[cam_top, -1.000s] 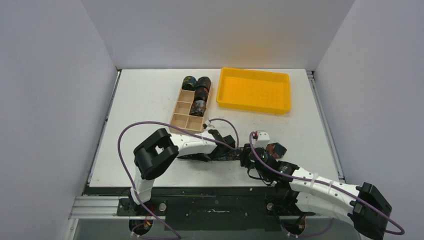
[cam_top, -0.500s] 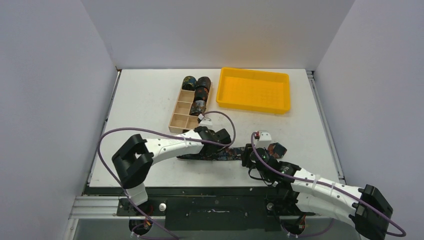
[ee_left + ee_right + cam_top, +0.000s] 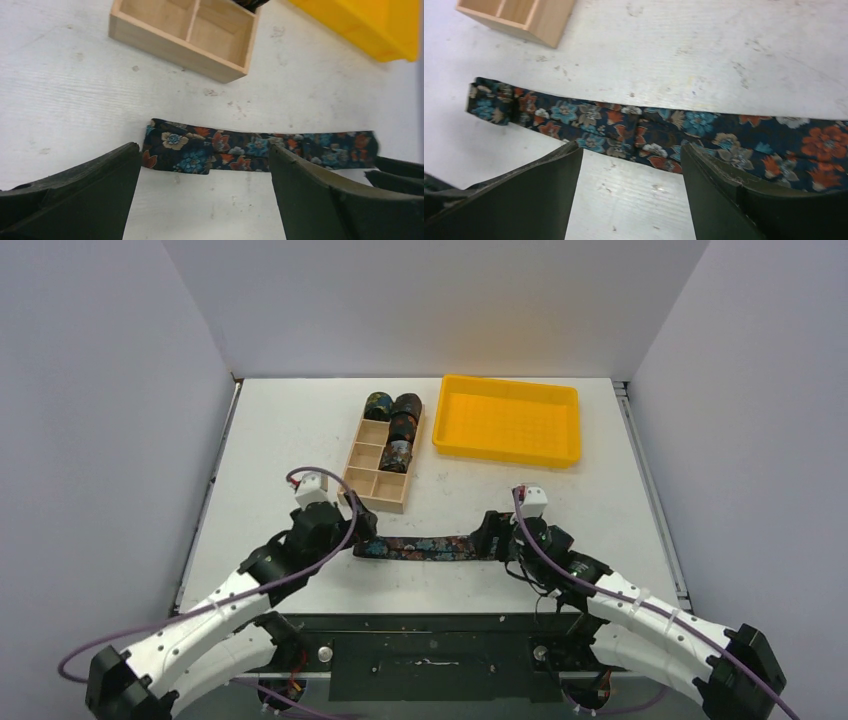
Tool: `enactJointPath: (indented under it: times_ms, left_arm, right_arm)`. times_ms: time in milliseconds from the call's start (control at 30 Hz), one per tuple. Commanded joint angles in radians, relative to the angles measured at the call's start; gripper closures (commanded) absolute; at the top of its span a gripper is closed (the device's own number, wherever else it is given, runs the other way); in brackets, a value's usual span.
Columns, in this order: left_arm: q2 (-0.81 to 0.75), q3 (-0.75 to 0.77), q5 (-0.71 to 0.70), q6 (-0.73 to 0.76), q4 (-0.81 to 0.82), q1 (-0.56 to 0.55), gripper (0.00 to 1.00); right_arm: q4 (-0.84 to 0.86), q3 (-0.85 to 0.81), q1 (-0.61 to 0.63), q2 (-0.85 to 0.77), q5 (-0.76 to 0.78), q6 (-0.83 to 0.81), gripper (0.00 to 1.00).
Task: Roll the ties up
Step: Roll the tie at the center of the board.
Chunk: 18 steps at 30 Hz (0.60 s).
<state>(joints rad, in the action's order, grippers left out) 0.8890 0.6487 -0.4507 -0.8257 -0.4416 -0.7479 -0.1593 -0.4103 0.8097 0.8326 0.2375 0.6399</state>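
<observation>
Tie (image 3: 415,547) flat between two open hands

Starting at left hand (image 3: 205,200): spread wide, gripping nothing, poised just beside the strip's left end. Sliding across the bench (image 3: 280,430): laid flat, long axis running left to right, spanning hand to hand. Reaching right hand (image 3: 631,195): released as well, empty, hanging over the strip's middle, perhaps a shade nearer. Looks ready for a pinch.

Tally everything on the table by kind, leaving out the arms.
Unrolled tie: 1
Rolled ties: 4 (those in the box's right column crowd together, so this count is less sure)
Wooden box: 1
Yellow tray: 1
Total: 7
</observation>
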Motion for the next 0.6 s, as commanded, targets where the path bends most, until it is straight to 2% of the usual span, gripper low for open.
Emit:
enactJointPath:
  times_ms: [0,133,233,333,400,567]
  left_arm:
    - [-0.214,-0.195,0.243,0.021,0.482,0.082,0.04]
    - [-0.255,-0.257,0.329,-0.016,0.406,0.181,0.03]
    - [-0.232,-0.321,0.422,-0.065,0.426,0.273,0.02]
    - [-0.208,-0.352,0.545,-0.091,0.468,0.382,0.00]
    - [-0.203,-0.365,0.582,-0.093,0.461,0.422,0.05]
    - [-0.200,-0.394,0.581,-0.098,0.382,0.469,0.05]
  right_arm:
    - [0.144,-0.067,-0.045,0.055,-0.265,-0.030,0.28]
    - [0.286,-0.075,-0.051,0.150,-0.370,0.019,0.33]
    - [0.355,-0.116,-0.038,0.273,-0.412,0.051,0.39]
    - [0.372,-0.187,0.026,0.393,-0.370,0.056,0.42]
    - [0.370,-0.236,0.072,0.465,-0.323,0.060,0.43]
    - [0.394,-0.345,0.137,0.624,-0.285,0.075,0.45]
